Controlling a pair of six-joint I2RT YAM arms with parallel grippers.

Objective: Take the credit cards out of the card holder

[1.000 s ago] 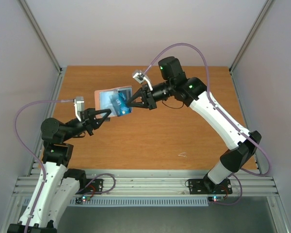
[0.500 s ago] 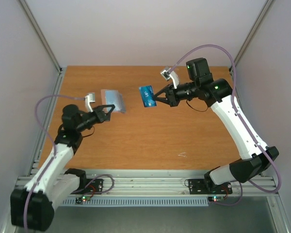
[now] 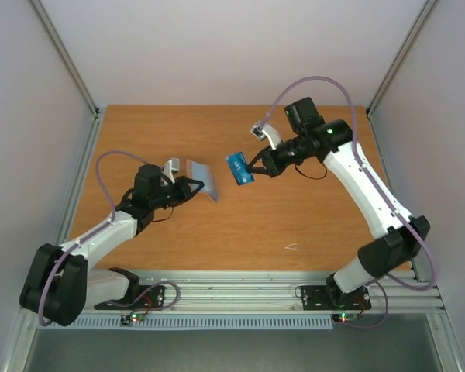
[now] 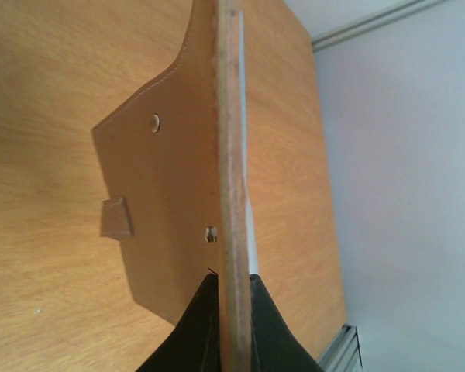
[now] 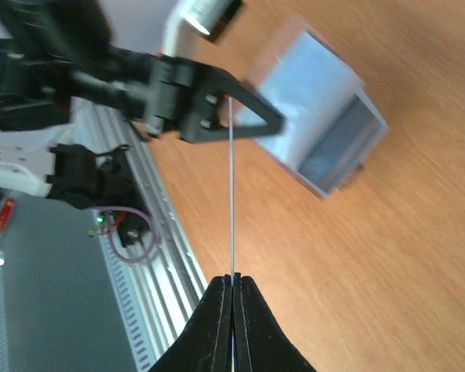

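Right end effector (image 3: 252, 167): jaws pressed tight on one long edge of the blue card (image 3: 239, 168). The card is carried in the air just right of the card holder (image 3: 201, 177) and fully apart from it. In the right wrist view it reads edge-on, as a thin pale line. Left end effector (image 3: 194, 186): jaws nearly together, pinching the card holder by its near edge and holding it raised on edge above the surface (image 3: 294, 225). Progress, as judged: one credit card is clear of the holder but not yet set down, so roughly the first third is done. Remaining items: a dark grey card (image 5: 337, 143) appears to sit in the pocket of one inner panel. The white card cannot be made out in any view, so it is not possible to tell whether it is tucked inside. Card holder, description: a thin folding wallet. The outside is taupe-brown with a stitched border, two small round snap studs and a short tab, as the left wrist view shows. The inside is pale blue, in two panels. One panel hangs swung open away from the gripped one.
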